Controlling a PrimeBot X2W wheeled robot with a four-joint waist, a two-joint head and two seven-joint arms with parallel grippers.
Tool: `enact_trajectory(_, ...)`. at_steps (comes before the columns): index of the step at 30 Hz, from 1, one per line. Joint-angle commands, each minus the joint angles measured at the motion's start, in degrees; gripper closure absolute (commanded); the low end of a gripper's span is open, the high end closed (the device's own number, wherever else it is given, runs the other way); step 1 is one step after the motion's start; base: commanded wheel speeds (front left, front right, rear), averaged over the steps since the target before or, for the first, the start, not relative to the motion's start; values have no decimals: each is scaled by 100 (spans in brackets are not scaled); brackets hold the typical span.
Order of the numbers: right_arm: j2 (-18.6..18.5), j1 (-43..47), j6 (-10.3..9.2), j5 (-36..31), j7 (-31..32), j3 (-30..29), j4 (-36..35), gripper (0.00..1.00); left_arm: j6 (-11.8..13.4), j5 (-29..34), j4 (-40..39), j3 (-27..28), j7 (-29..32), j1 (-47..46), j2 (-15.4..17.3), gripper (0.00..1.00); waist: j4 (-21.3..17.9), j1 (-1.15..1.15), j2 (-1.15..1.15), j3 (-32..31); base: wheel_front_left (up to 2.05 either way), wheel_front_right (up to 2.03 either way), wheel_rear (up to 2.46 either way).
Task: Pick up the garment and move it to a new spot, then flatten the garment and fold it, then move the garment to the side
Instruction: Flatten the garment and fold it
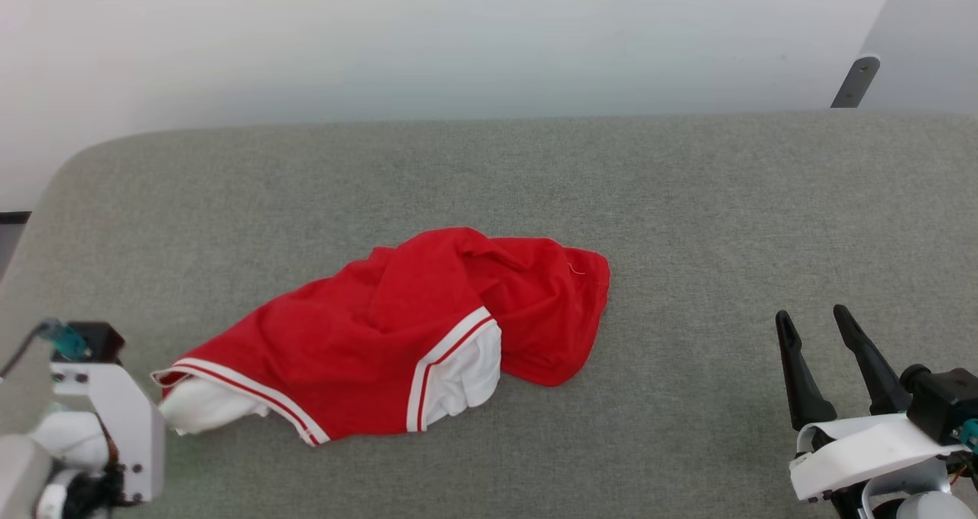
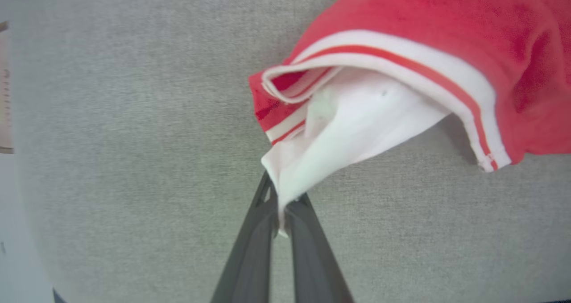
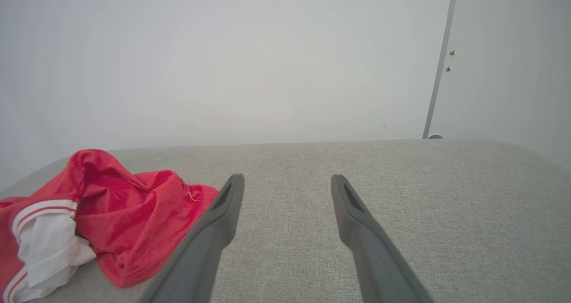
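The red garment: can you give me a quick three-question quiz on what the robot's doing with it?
1. True or false: the left gripper is shut on a white corner of the garment.
2. The right gripper is: A) open, holding nothing; B) shut on the garment; C) resting on the garment.
3. What colour is the surface under the garment?
Key: 1 true; 2 A; 3 grey.
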Motion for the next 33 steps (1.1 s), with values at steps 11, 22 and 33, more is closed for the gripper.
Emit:
enact_trajectory(11,7,32,3,10,46,5,40,0,-109,-282,457,157,-529,62,-429,0,88,0,0,-122,0,0,0)
enact_trajectory(22,-34,187,3,59,138,99,68,0,288,-205,-541,559,-1416,490,-254,0,515,0,0,-521,0,0,0)
enact_trajectory(33,-61,339,3,114,251,264,86,0,990,93,-1457,1162,-3090,1487,-252,0,1121,0,0,-838,0,0,0)
